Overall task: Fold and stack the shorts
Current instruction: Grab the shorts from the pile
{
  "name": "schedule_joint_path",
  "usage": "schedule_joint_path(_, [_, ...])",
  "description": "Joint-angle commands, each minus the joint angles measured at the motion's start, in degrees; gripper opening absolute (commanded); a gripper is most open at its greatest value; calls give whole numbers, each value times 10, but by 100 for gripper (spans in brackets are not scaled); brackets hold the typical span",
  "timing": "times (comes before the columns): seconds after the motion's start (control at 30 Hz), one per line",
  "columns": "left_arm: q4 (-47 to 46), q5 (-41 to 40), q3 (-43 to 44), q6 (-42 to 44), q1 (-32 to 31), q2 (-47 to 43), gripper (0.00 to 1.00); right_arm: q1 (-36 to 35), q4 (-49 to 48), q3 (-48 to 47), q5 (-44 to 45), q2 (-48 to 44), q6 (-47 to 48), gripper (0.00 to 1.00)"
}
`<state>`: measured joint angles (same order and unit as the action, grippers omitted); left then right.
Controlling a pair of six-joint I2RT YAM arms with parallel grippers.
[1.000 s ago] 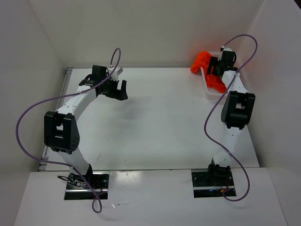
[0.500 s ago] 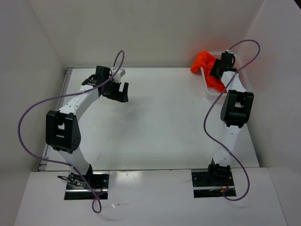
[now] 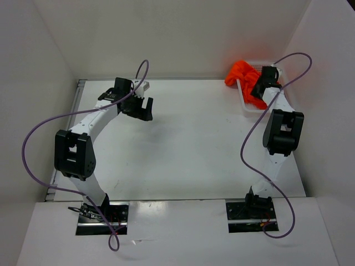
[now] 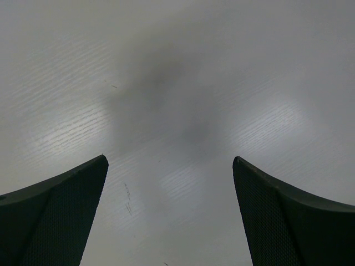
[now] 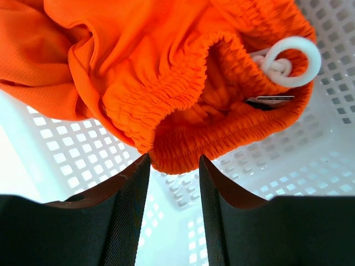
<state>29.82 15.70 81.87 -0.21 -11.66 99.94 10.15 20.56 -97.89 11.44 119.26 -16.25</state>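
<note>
1. at the near edge of the table (image 3: 188,149) the two arm bases sit side by side, and a purple cable (image 3: 30,138) loops off each arm.
2. the left arm reaches toward the far left part of the table. the left tool (image 4: 170,160) hangs above bare tabletop with its jaws wide. nothing lies between its dark fingers (image 4: 55,216), and only a soft shadow falls on the white surface below.
3. the right arm stretches to the far right corner, where a white plastic basket (image 5: 316,138) with a lattice of holes stands.
4. the right tool (image 5: 173,159) points down into that basket. its jaws stand at a narrow gap, and the basket's floor shows through the gap.
5. the shorts (image 5: 138,61), bright orange, lie bunched in the basket. in the top view some cloth spills over its far left rim.
6. the lowest fold of the gathered waistband (image 5: 166,105) sits right at the mouth of the right tool's gap, level with the fingertips. i cannot tell whether the pads press it.
7. farther along the waistband a white drawstring (image 5: 288,61) lies in a knotted loop, with a small label (image 5: 269,100) just beneath it.
</note>
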Motion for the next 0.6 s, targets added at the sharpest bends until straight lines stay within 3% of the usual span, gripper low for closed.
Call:
schedule_joint_path(0.0, [-1, 9, 15, 2, 1, 3, 100, 3, -16, 6, -18, -30, 6, 47])
schedule_joint_path(0.23, [-1, 4, 1, 2, 1, -2, 100, 3, -52, -25, -70, 31, 31, 60])
schedule_joint_path(0.33, [-1, -3, 1, 2, 1, -2, 100, 3, -58, -44, -76, 69, 46, 57])
schedule_joint_path(0.43, [-1, -16, 1, 2, 1, -2, 100, 3, -65, -58, -76, 80, 51, 38])
schedule_joint_path(0.47, [-1, -16, 1, 2, 1, -2, 100, 3, -65, -65, -76, 80, 57, 20])
schedule_joint_path(0.53, [-1, -16, 1, 2, 1, -7, 100, -2, -74, -90, -70, 66, 84, 3])
schedule_joint_path(0.57, [-1, -16, 1, 2, 1, -7, 100, -2, -74, -103, -63, 60, 91, 0])
